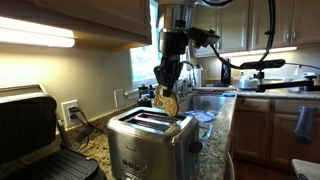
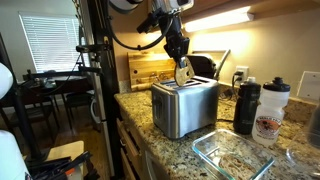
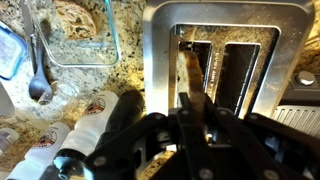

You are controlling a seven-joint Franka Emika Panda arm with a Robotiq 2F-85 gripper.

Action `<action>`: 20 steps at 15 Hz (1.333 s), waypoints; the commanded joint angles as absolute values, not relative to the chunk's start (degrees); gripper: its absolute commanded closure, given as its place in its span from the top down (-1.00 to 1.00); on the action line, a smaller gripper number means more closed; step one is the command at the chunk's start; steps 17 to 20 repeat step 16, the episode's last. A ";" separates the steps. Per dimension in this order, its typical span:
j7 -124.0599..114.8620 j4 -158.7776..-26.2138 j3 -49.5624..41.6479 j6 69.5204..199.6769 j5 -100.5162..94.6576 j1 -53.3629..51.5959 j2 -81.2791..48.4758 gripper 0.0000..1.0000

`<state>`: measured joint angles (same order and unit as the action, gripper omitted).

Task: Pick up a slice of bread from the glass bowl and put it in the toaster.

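Observation:
My gripper (image 1: 168, 88) is shut on the slice of bread (image 1: 169, 103), a tan slice with a brown crust, held upright just above the brushed steel toaster (image 1: 150, 138). It shows the same way in an exterior view: the gripper (image 2: 180, 62), the slice of bread (image 2: 182, 74) and the toaster (image 2: 184, 107). In the wrist view the bread (image 3: 190, 72) hangs edge-on over the left slot of the toaster (image 3: 160, 50). The clear glass bowl (image 3: 75, 45) lies on the counter beside it and also shows in an exterior view (image 2: 232, 154).
A black hinged-lid grill (image 1: 35, 135) stands beside the toaster. Two bottles (image 2: 257, 108) stand on the granite counter next to the toaster. A spoon (image 3: 36, 70) lies by the glass bowl. A wooden cutting board (image 2: 150, 70) leans at the wall.

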<state>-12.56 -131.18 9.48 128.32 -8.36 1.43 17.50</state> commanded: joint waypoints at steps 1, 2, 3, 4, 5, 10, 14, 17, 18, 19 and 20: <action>-14.25 -129.57 9.00 126.38 -9.14 0.53 16.28 -0.85; -14.22 -129.49 8.96 126.36 -9.10 0.50 16.12 -0.85; -14.19 -129.39 8.92 126.35 -9.09 0.49 15.93 -0.85; -14.15 -129.26 8.85 126.34 -9.02 0.47 15.75 -0.85; -14.27 -129.12 8.83 126.33 -8.99 0.47 15.55 -0.34; -14.47 -128.89 8.81 126.15 -8.89 0.42 15.45 0.32; -12.87 -129.83 8.36 127.89 -8.72 0.27 15.59 0.32; -12.89 -129.71 8.36 127.70 -8.72 0.27 15.59 0.58; -12.89 -129.71 8.36 127.70 -8.72 0.27 15.59 0.58; -12.89 -129.71 8.36 127.70 -8.72 0.27 15.59 0.58; -12.89 -129.71 8.36 127.70 -8.72 0.27 15.59 0.58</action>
